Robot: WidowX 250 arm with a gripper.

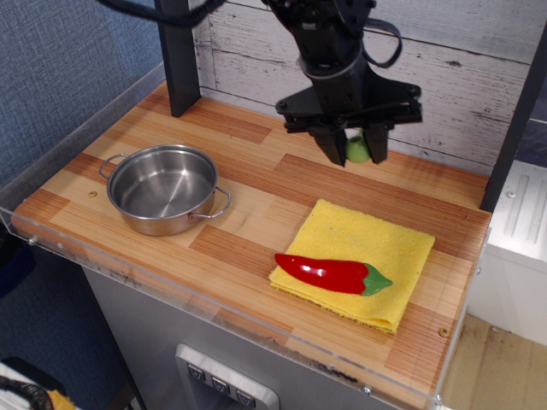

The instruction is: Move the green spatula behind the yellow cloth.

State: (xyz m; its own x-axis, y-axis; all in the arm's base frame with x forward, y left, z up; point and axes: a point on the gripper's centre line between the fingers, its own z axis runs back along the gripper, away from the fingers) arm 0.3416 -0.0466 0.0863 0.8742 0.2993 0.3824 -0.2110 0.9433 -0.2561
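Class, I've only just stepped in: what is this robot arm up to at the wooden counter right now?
The arm's end effector is shut on the green spatula, holding it in the air near the plank wall, above the counter strip behind the yellow cloth. Only a bit of the light-green handle shows between the fingers. A red chili pepper lies on the cloth, and a steel pot sits to the left.

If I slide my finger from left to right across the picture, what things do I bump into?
Steel pot → red chili pepper lying on the yellow cloth. Above, the gripper holds the green spatula over the wooden table.
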